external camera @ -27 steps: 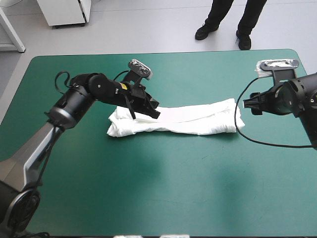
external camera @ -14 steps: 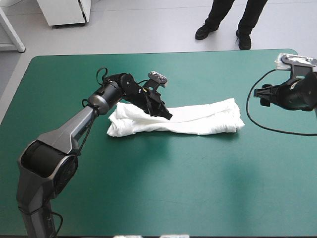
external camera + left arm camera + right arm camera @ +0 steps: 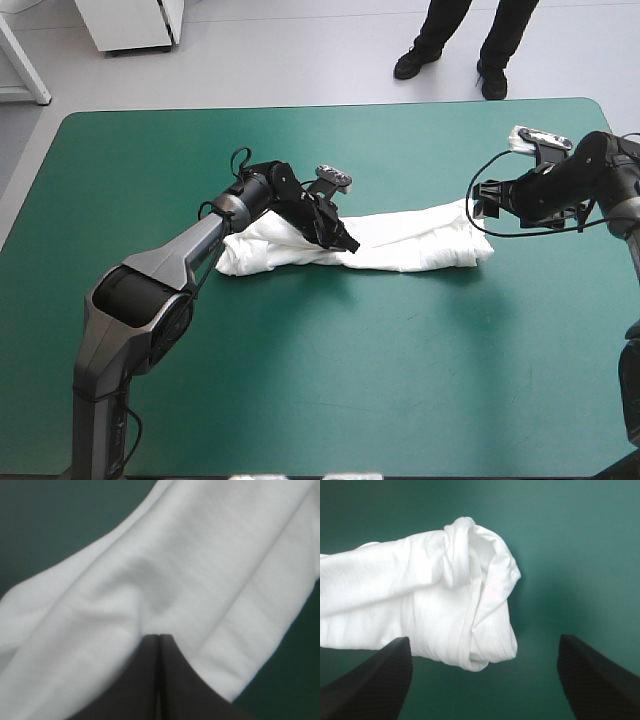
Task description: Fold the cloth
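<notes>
The white T-shirt (image 3: 400,243) lies folded into a long strip across the middle of the teal-green table. My left gripper (image 3: 342,239) is shut, its tip pressed onto the strip left of its middle. In the left wrist view the black fingers (image 3: 135,680) meet in one arch (image 3: 159,637) against the creased T-shirt (image 3: 200,580), which fills the view. My right gripper (image 3: 482,200) is open just beyond the strip's right end. In the right wrist view the rolled end of the T-shirt (image 3: 470,610) sits ahead between the spread fingers (image 3: 375,680), with nothing held by my right gripper (image 3: 484,641).
Bare teal-green cover (image 3: 350,380) stretches between the T-shirt and the table's near edge. The far edge (image 3: 320,108) runs behind both arms.
My left gripper came down onto the strip, staying shut. The right arm first drew back toward the table's right edge, then came in to the strip's right end.
</notes>
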Tool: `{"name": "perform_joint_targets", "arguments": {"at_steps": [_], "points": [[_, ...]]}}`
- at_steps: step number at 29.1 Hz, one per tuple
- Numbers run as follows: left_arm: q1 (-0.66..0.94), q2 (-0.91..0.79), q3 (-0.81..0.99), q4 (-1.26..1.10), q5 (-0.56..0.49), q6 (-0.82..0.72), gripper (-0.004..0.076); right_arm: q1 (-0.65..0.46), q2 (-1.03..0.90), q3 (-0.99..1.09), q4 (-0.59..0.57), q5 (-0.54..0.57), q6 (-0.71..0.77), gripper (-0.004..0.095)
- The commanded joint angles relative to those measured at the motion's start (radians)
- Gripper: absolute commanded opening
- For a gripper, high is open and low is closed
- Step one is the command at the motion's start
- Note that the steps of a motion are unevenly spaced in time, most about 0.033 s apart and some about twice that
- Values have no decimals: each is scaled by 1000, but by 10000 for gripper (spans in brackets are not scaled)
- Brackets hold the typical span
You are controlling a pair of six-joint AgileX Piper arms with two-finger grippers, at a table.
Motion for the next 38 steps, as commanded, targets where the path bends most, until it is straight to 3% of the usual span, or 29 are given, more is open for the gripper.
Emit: {"name": "perform_joint_targets", "arguments": {"at_steps": [1, 17, 22, 31, 38], "points": [[-7, -38, -33, -33, -10, -17, -10, -19, -2, -28, 73, -26, -48, 738], [-7, -29, -99, -41, 17, -17, -10, -21, 227, -28, 230, -27, -104, 732], [-7, -29, -100, -32, 19, -17, -10, -21, 266, -28, 282, -8, -136, 540], [-7, -22, -100, 3, 18, -29, -10, 28, 296, -28, 314, -16, -180, 9], [-7, -22, -100, 13, 25, -29, -10, 26, 273, -101, 358, 23, -185, -13]]}}
